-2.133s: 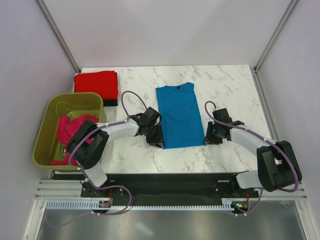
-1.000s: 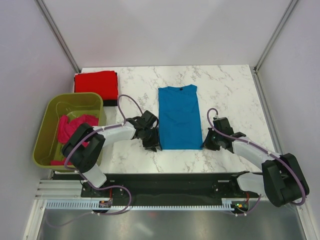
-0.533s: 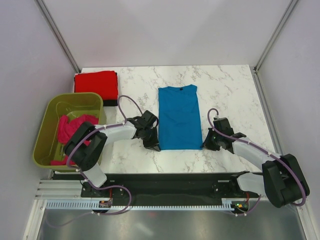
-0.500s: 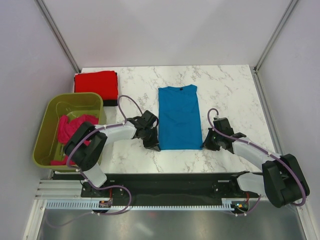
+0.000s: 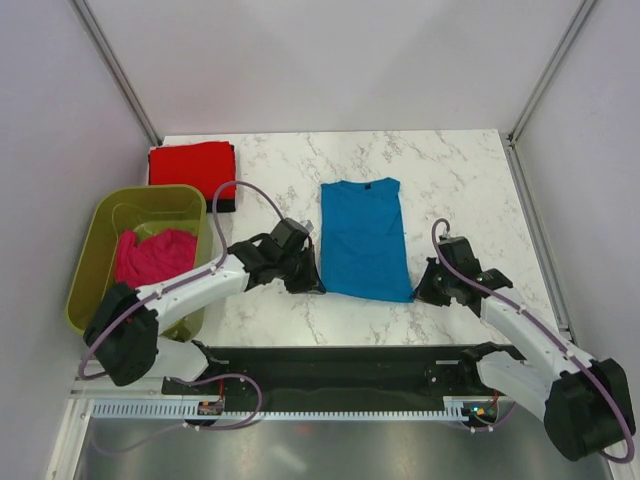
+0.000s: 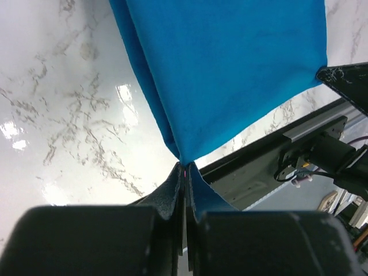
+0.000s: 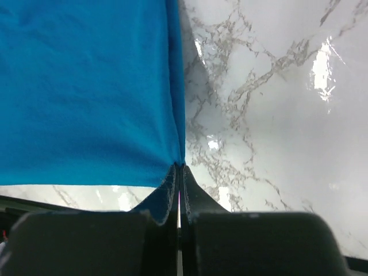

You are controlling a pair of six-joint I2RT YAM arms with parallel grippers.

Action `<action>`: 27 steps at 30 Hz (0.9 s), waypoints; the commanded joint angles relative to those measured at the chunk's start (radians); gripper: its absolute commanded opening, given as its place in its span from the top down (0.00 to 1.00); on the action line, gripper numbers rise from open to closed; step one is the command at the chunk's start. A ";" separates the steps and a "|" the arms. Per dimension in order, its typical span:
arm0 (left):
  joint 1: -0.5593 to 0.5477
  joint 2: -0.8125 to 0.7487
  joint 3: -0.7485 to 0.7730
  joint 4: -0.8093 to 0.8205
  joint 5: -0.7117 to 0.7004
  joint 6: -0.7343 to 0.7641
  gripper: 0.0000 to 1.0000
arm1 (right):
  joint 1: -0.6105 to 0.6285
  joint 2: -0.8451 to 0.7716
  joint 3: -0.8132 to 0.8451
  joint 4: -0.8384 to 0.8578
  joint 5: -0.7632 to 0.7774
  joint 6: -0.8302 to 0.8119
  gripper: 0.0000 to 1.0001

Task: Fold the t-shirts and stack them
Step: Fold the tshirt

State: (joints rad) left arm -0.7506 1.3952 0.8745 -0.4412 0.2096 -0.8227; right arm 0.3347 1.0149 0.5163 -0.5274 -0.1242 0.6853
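The bright blue t-shirt (image 5: 362, 238), folded into a narrow strip, lies in the middle of the marble table. My left gripper (image 5: 314, 285) is shut on its near left corner (image 6: 183, 156). My right gripper (image 5: 420, 291) is shut on its near right corner (image 7: 179, 160). Both corners are lifted off the table. The red t-shirt (image 5: 192, 166) lies folded at the far left corner. The magenta-pink t-shirt (image 5: 152, 257) lies crumpled in the olive-green tub (image 5: 100, 226).
The tub stands at the table's left edge, beside my left arm. A black layer shows under the red t-shirt's right edge (image 5: 228, 198). Bare marble (image 5: 460, 180) lies right of the blue t-shirt. White walls and metal posts enclose the table.
Both grippers have closed on the blue t-shirt's near corners and raised them; the near hem has lifted and the shirt has shifted slightly right. Both elbows have swung further out.
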 commanded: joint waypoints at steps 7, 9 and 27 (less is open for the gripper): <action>-0.183 -0.179 0.023 -0.214 -0.180 -0.119 0.98 | 0.003 -0.271 0.137 -0.337 0.044 0.040 1.00; -0.222 -0.209 0.035 -0.237 -0.202 -0.148 0.98 | 0.004 -0.321 0.160 -0.356 0.015 0.036 1.00; -0.026 -0.019 0.391 -0.366 -0.250 0.069 0.98 | -0.005 0.071 0.496 -0.168 0.095 -0.162 1.00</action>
State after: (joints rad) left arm -0.8612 1.3239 1.1755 -0.7803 -0.0296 -0.8616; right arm 0.3367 1.0115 0.9157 -0.7906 -0.0563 0.6003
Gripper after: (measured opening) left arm 0.028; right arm 0.007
